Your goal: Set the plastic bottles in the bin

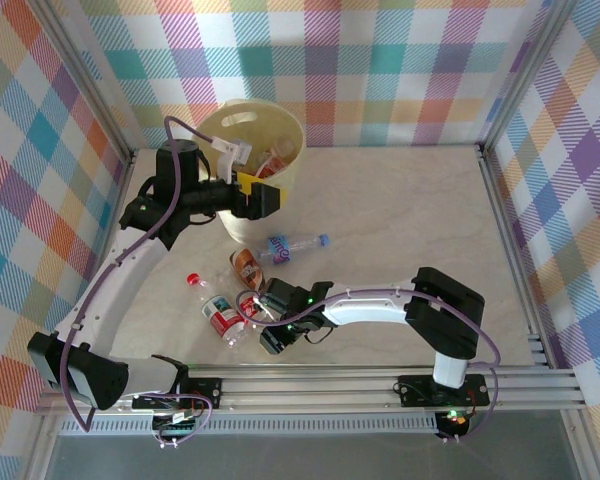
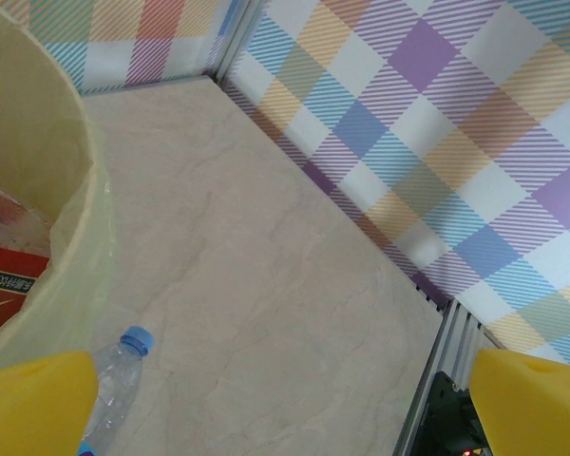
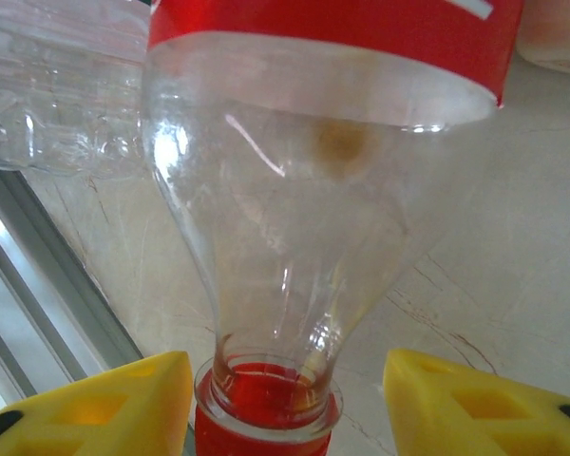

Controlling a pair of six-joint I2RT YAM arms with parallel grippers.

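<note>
**Left arm.** The left gripper [image 2: 285,410] hangs at the near rim of the bin [image 1: 292,165]. Its yellow fingertips [image 2: 33,404] stand wide apart and nothing lies between them, so the jaws are fully open and empty.

**Right arm.** The right gripper [image 3: 287,399] sits low over the table [image 1: 400,220], near the front rail. Its jaws straddle the neck of the red-label bottle [image 3: 294,218], one yellow pad on either side of the red cap. One pad is very close to the cap, and a clear gap shows at the other. The jaws are therefore part open and not clamped on the bottle.

**Task items**
- The bin stands just left of the table's centre, close to the checked back wall. It holds several bottles [image 1: 272,160], and the left wrist view shows a red label through its open top.
- The red-label bottle lies on the table with its cap towards the right wrist camera. A second clear bottle [image 3: 57,95] lies just beside it.
- The blue-cap bottle [image 2: 114,380] lies on the table just beside the foot of the bin.
- The brown-label bottle [image 1: 247,265] lies between the blue-cap bottle and the right gripper.

**Other items.** A red cap [image 1: 193,279] sits on a clear bottle near the brown-label bottle
</note>
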